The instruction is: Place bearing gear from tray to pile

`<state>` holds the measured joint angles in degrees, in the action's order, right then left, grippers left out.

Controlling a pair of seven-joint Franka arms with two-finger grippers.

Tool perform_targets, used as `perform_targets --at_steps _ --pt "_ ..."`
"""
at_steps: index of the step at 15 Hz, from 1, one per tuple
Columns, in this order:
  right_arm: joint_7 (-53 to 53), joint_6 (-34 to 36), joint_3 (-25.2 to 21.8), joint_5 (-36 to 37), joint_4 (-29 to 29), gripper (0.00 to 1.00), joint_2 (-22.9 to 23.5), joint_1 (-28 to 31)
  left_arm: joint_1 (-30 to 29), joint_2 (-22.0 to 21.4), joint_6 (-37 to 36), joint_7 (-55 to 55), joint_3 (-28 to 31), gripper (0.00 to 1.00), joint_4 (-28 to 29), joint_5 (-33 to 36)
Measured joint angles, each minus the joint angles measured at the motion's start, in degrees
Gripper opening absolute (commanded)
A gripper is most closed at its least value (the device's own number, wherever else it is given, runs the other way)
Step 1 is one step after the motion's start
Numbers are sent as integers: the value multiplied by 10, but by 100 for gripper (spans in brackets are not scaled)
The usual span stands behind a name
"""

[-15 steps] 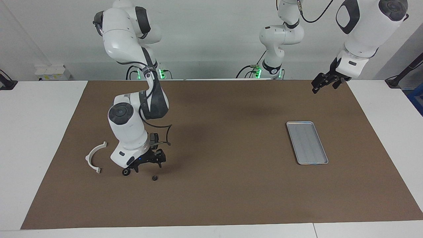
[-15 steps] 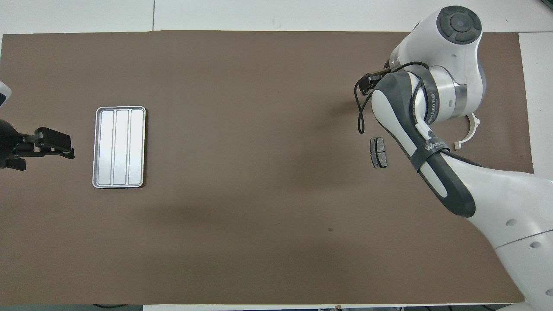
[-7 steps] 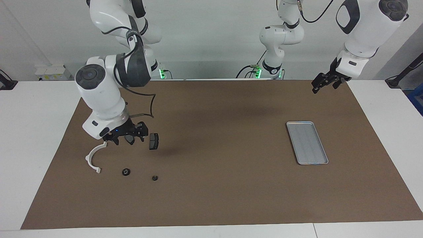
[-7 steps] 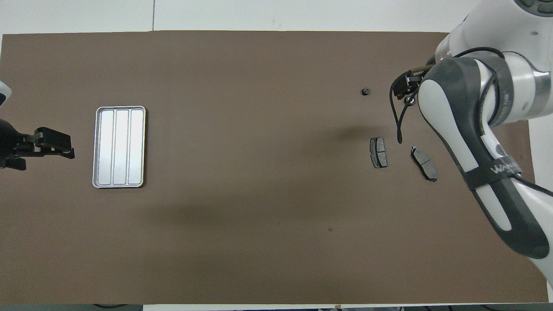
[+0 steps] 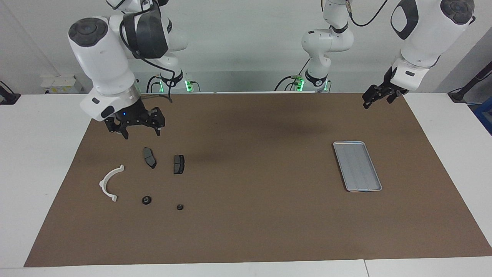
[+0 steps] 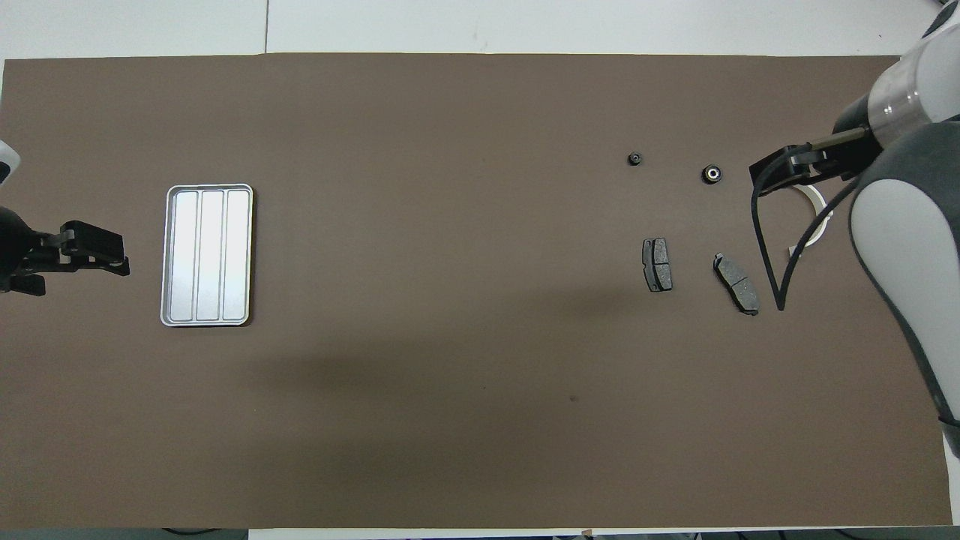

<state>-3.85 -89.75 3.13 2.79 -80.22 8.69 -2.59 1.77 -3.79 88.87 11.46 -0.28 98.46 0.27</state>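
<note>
- Brown mat [image 5: 250,173] carries the tray [image 5: 357,166], bare, well apart from the pile.
- Your bearing gear [image 5: 146,200] lies beside the white bracket [image 5: 109,184]; delivery looks done.
- Right gripper [image 5: 134,129] hangs wide, holding nothing, above the brake pads [image 5: 149,157].
- Left gripper [image 5: 378,98] waits wide; next, just park both arms.

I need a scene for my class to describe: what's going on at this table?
Nothing is held. The right gripper, jaws open, hangs above the pile: a white bracket, two brake pads and two small gears. The tray at the other end is empty. The left gripper, open too, waits over the mat's edge.
</note>
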Motion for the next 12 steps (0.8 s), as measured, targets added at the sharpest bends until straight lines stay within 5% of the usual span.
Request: perform_targets --at_steps 12 --pt "-42 2 -32 -24 -125 100 -111 20 0 0 0 0 0 100 0 0"
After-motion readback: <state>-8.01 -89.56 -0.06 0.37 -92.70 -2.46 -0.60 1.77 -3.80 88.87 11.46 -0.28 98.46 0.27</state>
